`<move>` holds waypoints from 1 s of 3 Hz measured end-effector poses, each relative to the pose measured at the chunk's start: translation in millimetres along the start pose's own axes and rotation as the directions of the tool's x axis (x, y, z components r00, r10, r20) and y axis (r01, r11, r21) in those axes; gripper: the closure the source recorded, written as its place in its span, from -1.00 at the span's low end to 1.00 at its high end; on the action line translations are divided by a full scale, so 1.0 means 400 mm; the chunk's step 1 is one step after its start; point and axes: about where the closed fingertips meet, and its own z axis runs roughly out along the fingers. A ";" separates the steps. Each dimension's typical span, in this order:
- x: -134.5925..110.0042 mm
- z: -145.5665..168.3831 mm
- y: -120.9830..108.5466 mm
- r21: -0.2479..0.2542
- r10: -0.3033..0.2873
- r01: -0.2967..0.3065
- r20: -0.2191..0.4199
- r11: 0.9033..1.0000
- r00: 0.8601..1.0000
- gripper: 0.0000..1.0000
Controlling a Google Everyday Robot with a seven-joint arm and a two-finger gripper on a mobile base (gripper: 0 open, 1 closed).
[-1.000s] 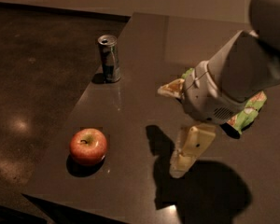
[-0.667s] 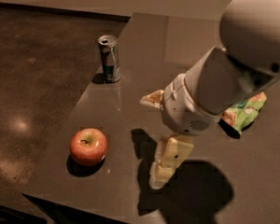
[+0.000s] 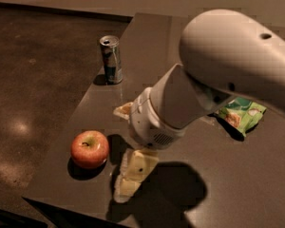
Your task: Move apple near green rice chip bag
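The apple (image 3: 89,148) sits upright on the dark bench (image 3: 237,189), close to the bench edge that runs past it on the side away from the arm and not far from the near corner. The end effector (image 3: 121,150) hangs just beside the apple on its other side, with its fingers spread wide and holding nothing; one pale finger (image 3: 133,171) reaches down toward the near edge and the other pokes out further back. The main risk, as I judge it, is a glancing touch. The apple is round and glossy, so a finger that meets it off-centre could send it rolling toward that nearby edge and down to the floor (image 3: 33,94). Closing too high on the curve could also squeeze it out of the jaws. The green rice chip bag (image 3: 241,116) lies well apart from the apple, beyond the bulky arm (image 3: 228,65), which hides part of it. The wide arm housing might therefore brush or shove the light bag during the carry. The drink can (image 3: 111,59) stands behind the apple near the same edge, off the direct line to the bag, and a high swing back there could tip it. Bare bench shows between the apple and the bag, on the bag's near side, and that looks like the safest room for setting down.
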 end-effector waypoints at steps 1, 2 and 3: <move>-0.054 0.041 -0.012 0.014 -0.003 0.002 0.041 1.000 0.999 -1.00; -0.095 0.076 -0.020 0.025 -0.010 0.008 0.080 1.000 0.997 -1.00; -0.118 0.100 -0.026 0.032 -0.016 0.013 0.103 0.999 0.995 -1.00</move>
